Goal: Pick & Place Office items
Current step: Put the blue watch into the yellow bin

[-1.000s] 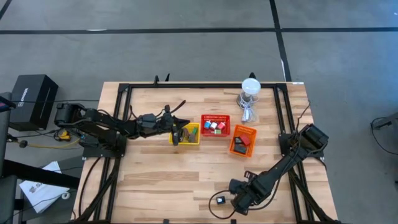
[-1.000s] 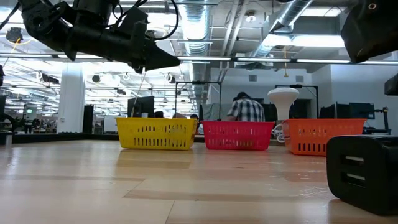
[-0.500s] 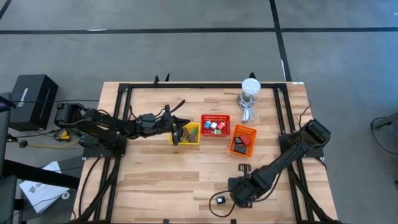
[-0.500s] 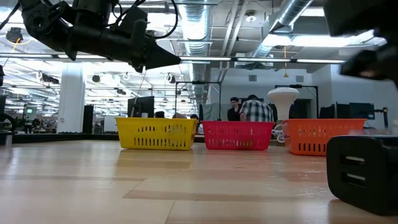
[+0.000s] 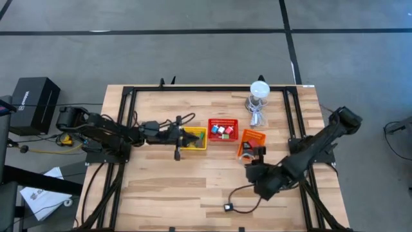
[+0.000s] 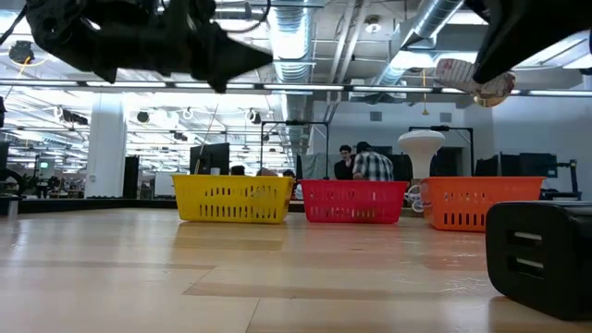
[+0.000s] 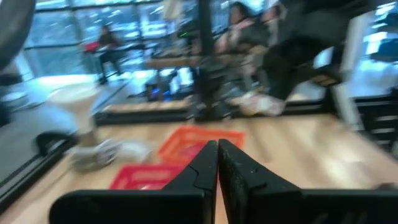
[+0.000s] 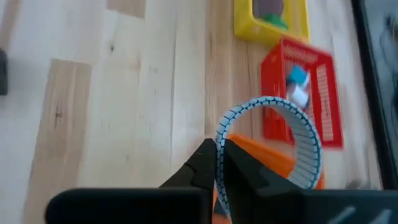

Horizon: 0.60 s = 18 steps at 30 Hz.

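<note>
No text can be read (black box (image 5: 35, 103) marking illegible).

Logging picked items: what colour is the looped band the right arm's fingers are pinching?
Pale blue with dark ribbing, the looped band shows best in the right wrist view.

baskets: yellow (image 5: 193, 138) | red (image 5: 223, 129) | orange (image 5: 252, 137) | band (image 8: 292, 146): pale blue, dark ticks | table (image 5: 167, 187): light wood
</note>
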Each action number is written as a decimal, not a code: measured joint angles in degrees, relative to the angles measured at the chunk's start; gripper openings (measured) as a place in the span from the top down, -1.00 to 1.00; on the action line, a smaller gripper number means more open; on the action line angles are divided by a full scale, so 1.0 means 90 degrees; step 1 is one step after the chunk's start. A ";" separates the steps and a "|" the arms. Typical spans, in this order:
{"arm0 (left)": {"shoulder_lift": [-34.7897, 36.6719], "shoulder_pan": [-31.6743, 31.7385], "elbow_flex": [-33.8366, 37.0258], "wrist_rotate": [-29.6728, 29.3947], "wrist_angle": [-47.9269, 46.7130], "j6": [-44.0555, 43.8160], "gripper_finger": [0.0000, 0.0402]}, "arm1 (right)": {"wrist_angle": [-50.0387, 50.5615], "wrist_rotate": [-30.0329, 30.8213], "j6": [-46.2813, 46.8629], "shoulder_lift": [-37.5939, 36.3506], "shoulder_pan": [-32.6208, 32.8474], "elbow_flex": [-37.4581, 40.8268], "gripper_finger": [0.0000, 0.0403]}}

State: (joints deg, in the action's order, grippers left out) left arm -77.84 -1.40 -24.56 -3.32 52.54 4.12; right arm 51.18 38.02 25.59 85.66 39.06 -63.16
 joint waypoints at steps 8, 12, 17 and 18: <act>0.0000 -0.0546 -0.0350 0.0198 0.0089 0.0576 0.74 | -0.3370 0.0265 -0.1890 -0.1702 -0.0435 0.2350 0.96; 0.0000 -0.0704 -0.0472 0.0193 0.0084 0.0837 0.58 | -0.5652 -0.0119 -0.3115 -0.2385 -0.1024 0.3543 0.92; -0.0027 -0.0771 -0.0491 0.0193 0.0069 0.0850 0.45 | -0.7434 -0.2041 -0.3696 -0.2820 -0.1986 0.4250 0.95; -0.0064 -0.0771 -0.0493 0.0192 0.0073 0.0850 0.43 | -0.7605 -0.2352 -0.3691 -0.2824 -0.2174 0.4255 0.96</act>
State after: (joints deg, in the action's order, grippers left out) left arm -78.42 -8.34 -28.99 -1.59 53.20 11.77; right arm -17.27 16.85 -7.63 60.25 19.50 -24.86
